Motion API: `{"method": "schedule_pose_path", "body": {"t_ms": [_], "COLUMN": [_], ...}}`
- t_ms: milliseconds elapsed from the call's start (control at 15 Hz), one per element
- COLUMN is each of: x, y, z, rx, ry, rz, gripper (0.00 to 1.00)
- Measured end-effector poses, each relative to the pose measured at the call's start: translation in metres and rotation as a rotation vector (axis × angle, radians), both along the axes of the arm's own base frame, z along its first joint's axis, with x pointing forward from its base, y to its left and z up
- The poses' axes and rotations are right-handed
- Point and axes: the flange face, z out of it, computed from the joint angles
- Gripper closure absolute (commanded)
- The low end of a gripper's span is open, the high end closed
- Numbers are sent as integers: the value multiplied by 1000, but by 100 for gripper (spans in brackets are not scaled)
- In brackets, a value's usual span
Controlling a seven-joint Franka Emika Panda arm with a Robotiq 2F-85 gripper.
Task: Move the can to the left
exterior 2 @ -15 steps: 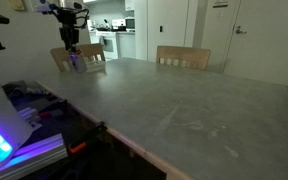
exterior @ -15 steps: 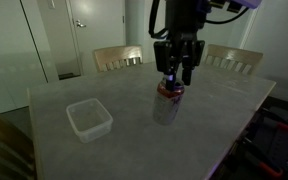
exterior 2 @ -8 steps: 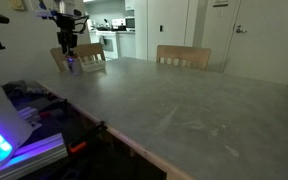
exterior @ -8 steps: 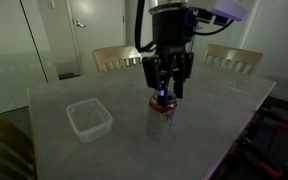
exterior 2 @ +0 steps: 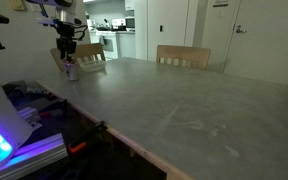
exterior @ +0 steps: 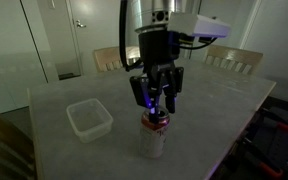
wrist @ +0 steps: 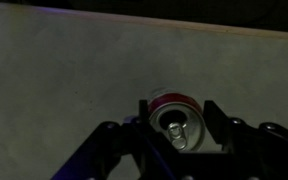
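a grey table [exterior: 219,105] fills most of each view; in an exterior view [exterior 2: 184,110] it runs long and bare toward the far side, and the wrist view shows its top [wrist: 64,70] under the claw. the arm [exterior: 154,45] comes down from above over one end of the table. wooden chairs stand at the far edge, one [exterior: 234,60] behind the arm and another [exterior 2: 182,55] along the long side. a clear square container [exterior: 88,118] sits on the table, close beside the arm and at the same end of the table.

the gripper [exterior: 156,108] points straight down, also seen small in an exterior view [exterior 2: 68,60]. in the wrist view the gripper [wrist: 176,110] has its fingers [wrist: 134,125] closed in against opposite sides of the can's top, so it is grasping the can.

the can [exterior: 156,128] stands upright right under the claw, between the container and the table's near edge side; it shows by the table edge in an exterior view [exterior 2: 71,71], and its pull-tab lid and reddish rim face the wrist camera [wrist: 177,122]. whether its base touches the table cannot be told.
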Motion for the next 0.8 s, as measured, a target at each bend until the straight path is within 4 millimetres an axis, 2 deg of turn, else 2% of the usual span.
{"method": "schedule_pose_path", "body": {"t_ms": [67, 133, 333, 467, 600, 800], "x": [1, 3, 7, 12, 17, 30], "y": [1, 1, -1, -5, -10, -25], "z": [-2, -3, -3, -1, 5, 28], "rx": [0, 1, 2, 3, 5, 11], "ry": [3, 5, 3, -2, -13, -48], "rz": [-1, -2, -12, -22, -36, -75], "gripper": [43, 24, 5, 0, 0, 0]}}
